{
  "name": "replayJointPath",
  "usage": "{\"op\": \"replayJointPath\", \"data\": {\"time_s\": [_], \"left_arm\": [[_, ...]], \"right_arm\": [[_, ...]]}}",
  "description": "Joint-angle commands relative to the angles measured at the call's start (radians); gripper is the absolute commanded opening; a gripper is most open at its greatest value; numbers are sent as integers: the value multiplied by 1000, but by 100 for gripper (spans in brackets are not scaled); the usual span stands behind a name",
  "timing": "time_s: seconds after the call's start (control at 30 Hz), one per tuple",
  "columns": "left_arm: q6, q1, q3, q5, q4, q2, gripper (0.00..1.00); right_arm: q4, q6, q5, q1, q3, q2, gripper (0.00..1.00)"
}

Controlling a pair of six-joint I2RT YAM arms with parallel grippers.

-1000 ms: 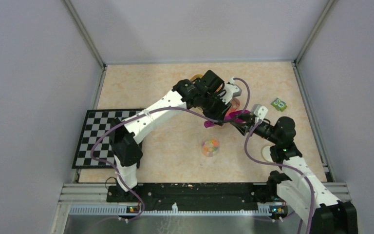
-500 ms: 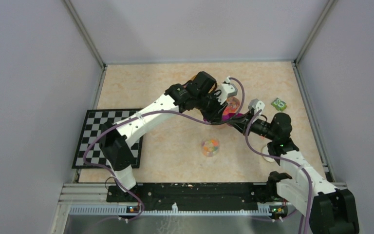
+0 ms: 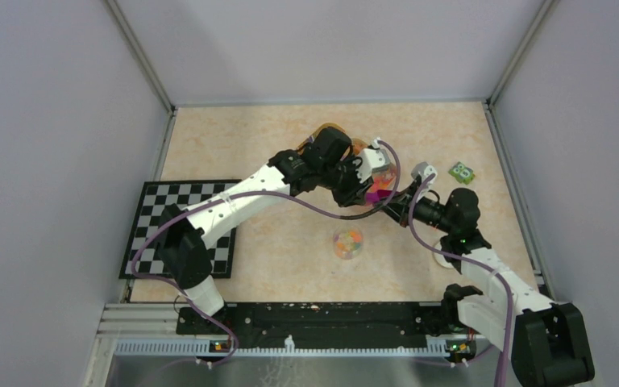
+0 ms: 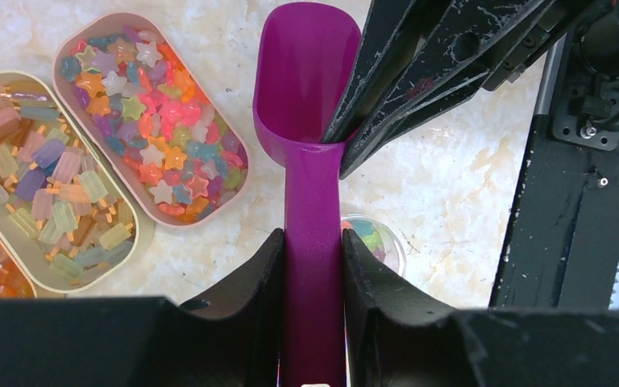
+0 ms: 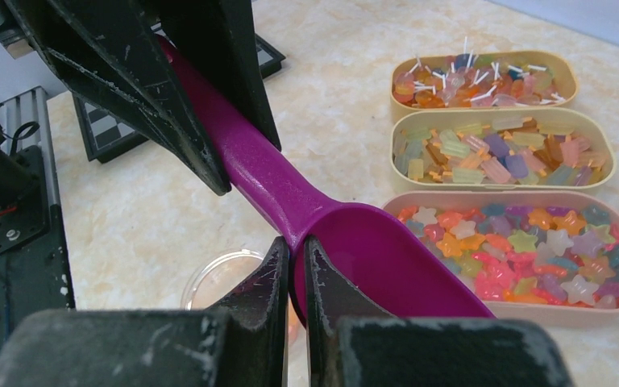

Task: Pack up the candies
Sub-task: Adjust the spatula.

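Observation:
The candies lie as mixed colourful heaps in three oval trays: stars point(image 4: 153, 129) point(image 5: 524, 250), ice-lolly shapes point(image 4: 40, 201) point(image 5: 492, 153) and lollipops point(image 5: 475, 81). A small clear cup point(image 3: 348, 242) point(image 4: 375, 242) point(image 5: 226, 278) holds a few candies. The empty purple scoop point(image 4: 306, 72) point(image 5: 387, 258) point(image 3: 375, 192) hangs over the table beside the star tray. My left gripper point(image 4: 313, 242) point(image 3: 361, 185) is shut on its handle. My right gripper point(image 5: 296, 246) point(image 3: 392, 203) is shut on the rim of its bowl, near the neck.
A checkerboard mat point(image 3: 169, 226) lies at the left. A white round disc point(image 3: 443, 260) lies under my right arm. A small green item point(image 3: 462, 172) sits at the far right. Grey walls close the table in on three sides.
My left arm's elbow has swung left and its wrist has turned a little. My right gripper has reached a little further toward the trays. The scoop stays held between both grippers.

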Motion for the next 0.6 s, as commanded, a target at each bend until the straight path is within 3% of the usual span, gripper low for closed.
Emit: {"op": "replayJointPath", "data": {"time_s": [0.0,0.2,0.37,0.4,0.5,0.57], "left_arm": [[62,-16,-36,95,16,-59,37],[110,-16,-95,116,66,-101,44],[145,-16,-108,103,62,-104,37],[150,-16,-110,100,61,-103,33],[139,-16,-121,81,82,-104,4],[109,-16,-123,47,110,-100,0]], "right_arm": [[2,16,63,-3,64,-9,0],[-8,34,46,-2,74,9,0],[-22,42,29,-3,84,17,0],[-28,42,24,-3,89,22,0],[-57,46,23,-3,107,35,0],[-86,65,51,-5,117,34,5]]}}
